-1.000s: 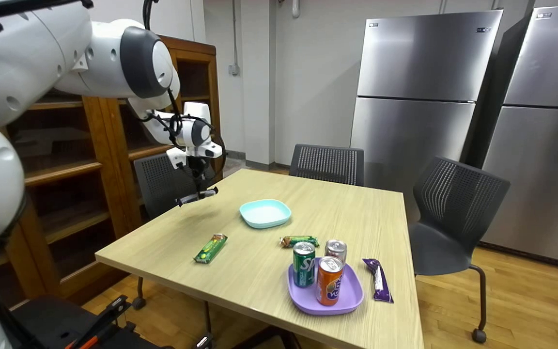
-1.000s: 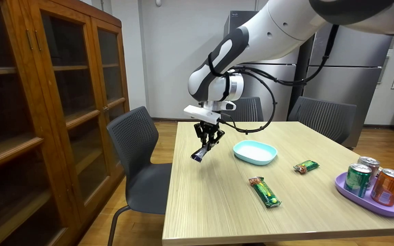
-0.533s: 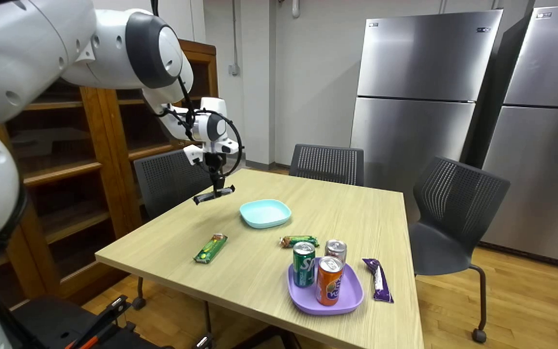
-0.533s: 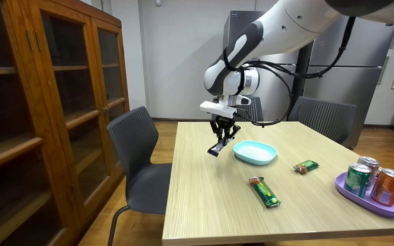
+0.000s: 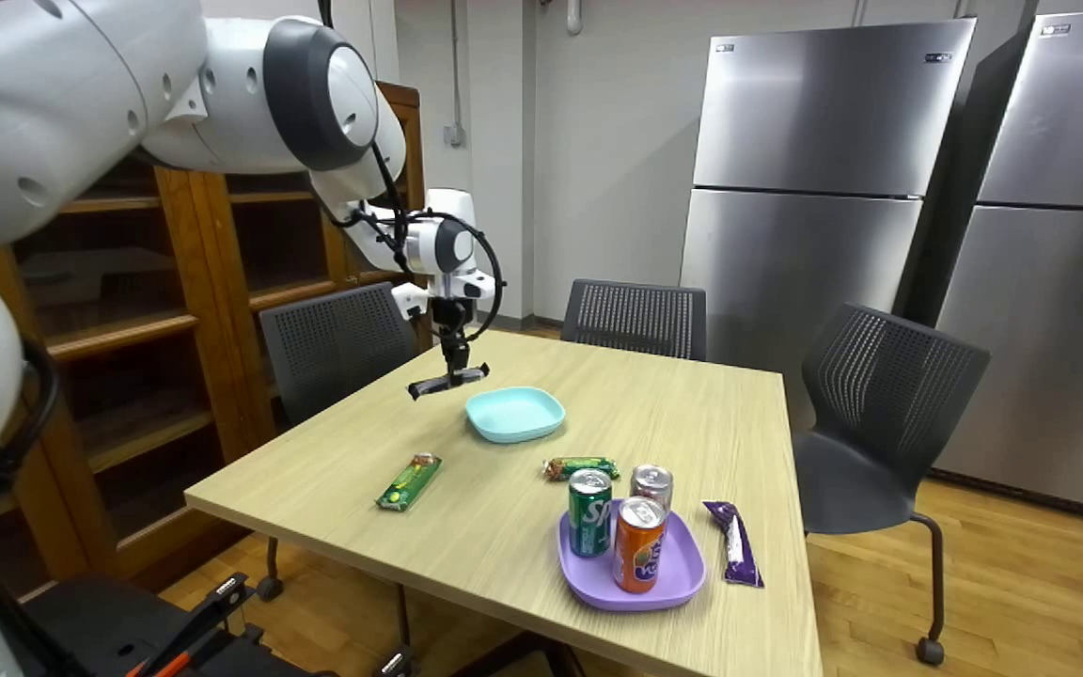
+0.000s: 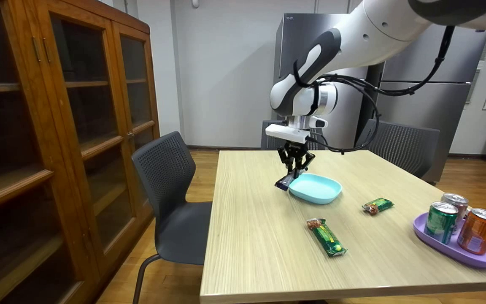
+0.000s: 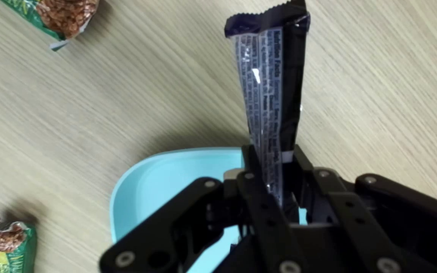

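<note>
My gripper (image 5: 455, 370) is shut on a dark purple wrapped bar (image 5: 427, 386) and holds it above the wooden table. The gripper (image 6: 295, 169) and bar (image 6: 284, 182) also show in an exterior view beside the light blue dish (image 6: 315, 192). In the wrist view the bar (image 7: 266, 83) sticks out ahead between the fingertips, printed label facing the camera; its near end is hidden between the fingers. The dish (image 7: 157, 182) lies partly under the gripper (image 7: 273, 155). Two green wrapped bars lie on the table, both nearer (image 5: 408, 481) than the dish in the exterior views.
A purple plate (image 5: 588, 590) near the table's corner holds a green can (image 5: 589, 512), an orange can (image 5: 640, 545) and a silvery can (image 5: 652, 483). Another purple bar (image 5: 737, 545) lies beside it. Chairs (image 6: 171, 181) stand around the table; a wooden cabinet (image 6: 78, 126) is close by.
My gripper, with the purple bar held in it, has moved to the right in both exterior views and is now beside the light blue dish. The things on the table have not moved.
</note>
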Controlling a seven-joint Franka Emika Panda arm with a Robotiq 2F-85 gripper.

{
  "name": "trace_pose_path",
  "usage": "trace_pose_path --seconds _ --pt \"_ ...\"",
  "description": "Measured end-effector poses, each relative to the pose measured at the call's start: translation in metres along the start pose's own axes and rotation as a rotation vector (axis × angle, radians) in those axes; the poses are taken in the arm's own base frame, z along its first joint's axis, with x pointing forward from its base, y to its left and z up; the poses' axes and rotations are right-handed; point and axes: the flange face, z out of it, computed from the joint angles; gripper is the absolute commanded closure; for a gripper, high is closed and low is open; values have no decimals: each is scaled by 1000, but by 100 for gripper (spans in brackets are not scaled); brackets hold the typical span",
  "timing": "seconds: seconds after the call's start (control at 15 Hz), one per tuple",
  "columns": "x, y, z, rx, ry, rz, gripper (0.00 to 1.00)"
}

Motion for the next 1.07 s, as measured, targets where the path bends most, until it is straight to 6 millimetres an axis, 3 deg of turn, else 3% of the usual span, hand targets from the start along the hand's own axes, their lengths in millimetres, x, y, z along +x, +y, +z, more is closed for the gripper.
trace_pose_path --seconds 0.47,1.07 --pt "36 18 3 -12 6 49 94" --pt "52 10 20 -16 24 56 94"
